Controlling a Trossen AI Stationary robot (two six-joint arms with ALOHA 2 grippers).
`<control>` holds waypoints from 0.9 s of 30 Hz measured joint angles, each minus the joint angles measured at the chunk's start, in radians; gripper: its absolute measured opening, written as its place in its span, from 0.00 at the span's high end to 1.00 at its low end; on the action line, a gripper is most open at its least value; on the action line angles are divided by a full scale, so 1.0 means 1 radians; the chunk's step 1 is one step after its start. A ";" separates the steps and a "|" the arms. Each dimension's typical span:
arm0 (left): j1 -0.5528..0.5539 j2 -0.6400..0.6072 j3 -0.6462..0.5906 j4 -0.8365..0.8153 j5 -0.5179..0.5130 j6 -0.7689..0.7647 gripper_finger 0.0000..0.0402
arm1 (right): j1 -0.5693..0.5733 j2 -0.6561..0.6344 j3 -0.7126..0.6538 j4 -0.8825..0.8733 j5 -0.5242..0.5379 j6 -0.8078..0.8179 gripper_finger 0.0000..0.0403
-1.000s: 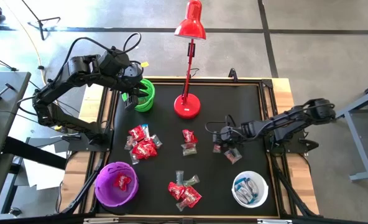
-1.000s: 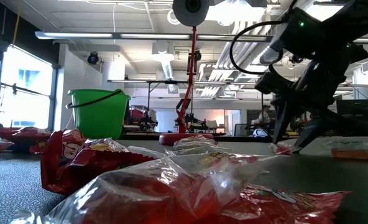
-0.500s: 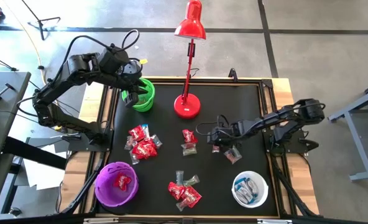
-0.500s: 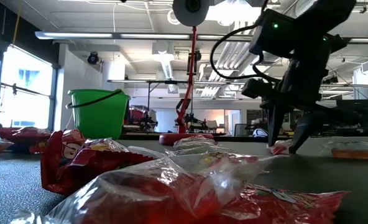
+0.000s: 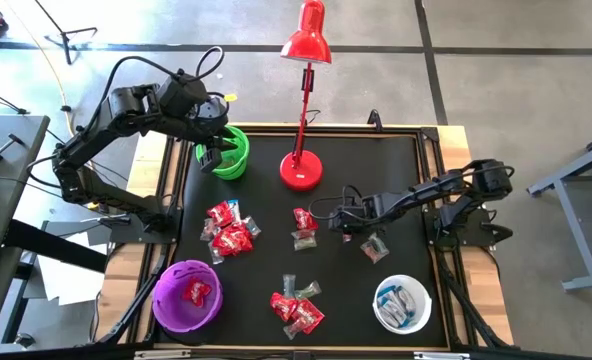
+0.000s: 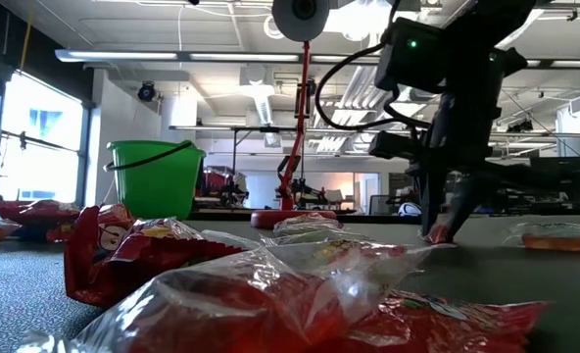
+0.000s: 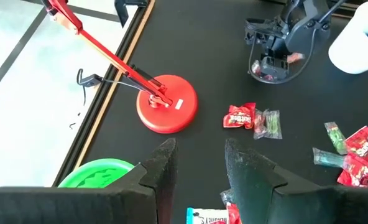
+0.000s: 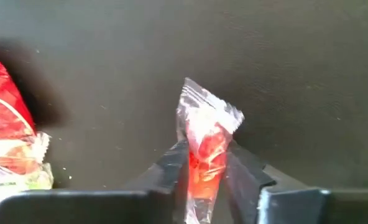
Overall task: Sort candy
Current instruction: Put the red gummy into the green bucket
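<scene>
- high view: the right gripper (image 5: pixel 342 222) is low over the black mat, right of a red and green candy pair (image 5: pixel 303 228); the left gripper (image 5: pixel 208 157) hangs by the green bowl (image 5: pixel 233 152). loose candy piles lie between the purple bowl (image 5: pixel 186 296) and white bowl (image 5: pixel 402 304).
- low view: the right gripper's tips reach the table on a red candy (image 6: pixel 437 234).
- left wrist view: the left fingers (image 7: pixel 162 163) stand apart, empty, near the red lamp base (image 7: pixel 166 111).
- right wrist view: the right fingers (image 8: pixel 171 163) pinch a clear-wrapped red candy (image 8: pixel 204 144).

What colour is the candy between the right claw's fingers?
Red inside a clear wrapper, best seen in the right wrist view.
</scene>
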 joint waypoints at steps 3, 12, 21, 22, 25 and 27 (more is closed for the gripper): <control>0.000 0.000 0.000 -0.001 0.000 0.003 0.69 | 0.000 0.000 0.000 0.016 0.001 -0.008 0.92; 0.000 0.000 0.000 -0.060 0.006 0.075 0.69 | -0.001 -0.007 -0.001 0.147 0.012 -0.153 0.96; -0.001 0.000 -0.001 -0.062 0.024 0.055 0.69 | -0.039 -0.111 -0.002 0.429 0.216 -0.619 0.99; -0.001 0.000 -0.001 -0.052 0.025 0.045 0.69 | -0.049 -0.125 -0.002 0.467 0.243 -0.679 0.99; -0.008 0.000 -0.001 0.011 0.027 0.000 0.70 | -0.081 -0.162 -0.001 0.621 0.296 -0.842 0.99; -0.019 0.004 -0.001 0.075 0.027 -0.034 0.70 | -0.103 -0.184 0.000 0.745 0.302 -0.943 0.99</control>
